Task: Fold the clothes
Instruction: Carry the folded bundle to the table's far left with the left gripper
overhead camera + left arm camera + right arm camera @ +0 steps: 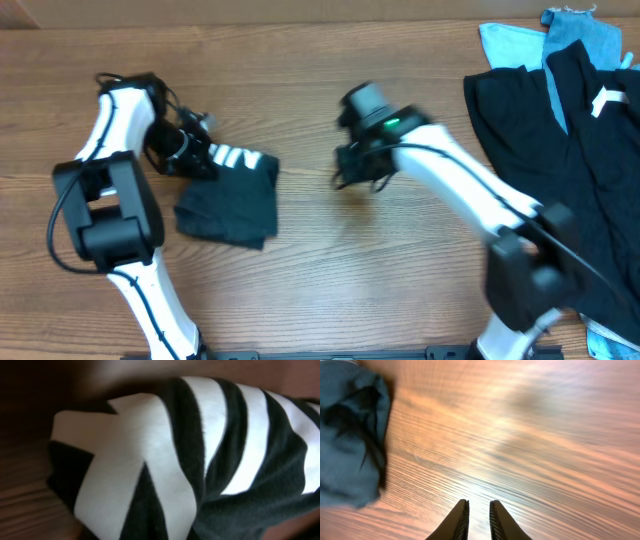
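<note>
Overhead, we see a folded black T-shirt point(232, 200) lying in the left half of the bench point(400, 290), well apart from every edge. It is a rough square packet with white lettering point(236, 158) showing along its far side. A heap of clothes point(560, 160) lies spread against the right edge. It is mostly black, with light blue pieces point(520, 42) poking out at the far right corner, and the frame cuts it off on the right.

The left hand point(200, 152) sits at the far left corner of the folded T-shirt, touching it, and it is clenched. In the left wrist view the cloth fills the frame with broad white strokes on black. The fingers are hidden there, so we cannot tell whether cloth is pinched between them.

The right hand point(479, 506) hangs over bare wood near the middle of the bench. It is mostly shut, its fingertips a slim gap apart, grasping nothing. Overhead it looks blurred. A bluish-dark bundle of cloth point(350, 435) sits at the left edge of the right wrist view, but we cannot make out which garment it is.
</note>
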